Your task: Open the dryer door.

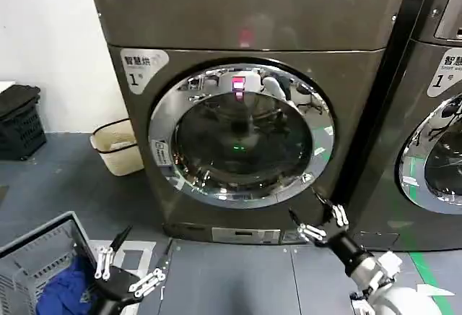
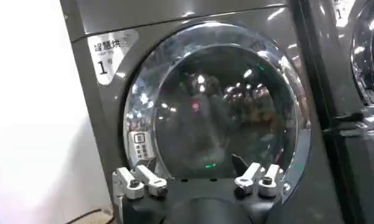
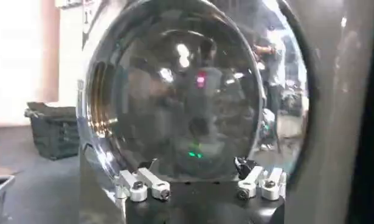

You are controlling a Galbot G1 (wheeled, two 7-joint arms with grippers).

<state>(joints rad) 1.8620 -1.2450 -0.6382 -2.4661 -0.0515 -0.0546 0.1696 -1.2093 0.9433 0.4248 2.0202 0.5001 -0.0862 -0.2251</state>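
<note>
Grey floor, right gripper point(image 1: 315, 216) raised near dryer door point(image 1: 242, 133)

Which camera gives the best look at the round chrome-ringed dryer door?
The head view: the whole chrome-ringed dryer door shows, shut. The left wrist view hides its lower edge behind the gripper; the right wrist view crops it close.

The grey-blue floor point(image 1: 65, 178) carries a grey dryer point(image 1: 245, 26) and, just beside it to the right, a second grey machine point(image 1: 426, 76). Left of the dryer, near the white wall, stand a pale wastebasket point(image 1: 115, 145) and a black crate point(image 1: 18, 123). A grey laundry basket point(image 1: 36, 246) holding blue cloth point(image 1: 61, 290) sits at the near left.
</note>
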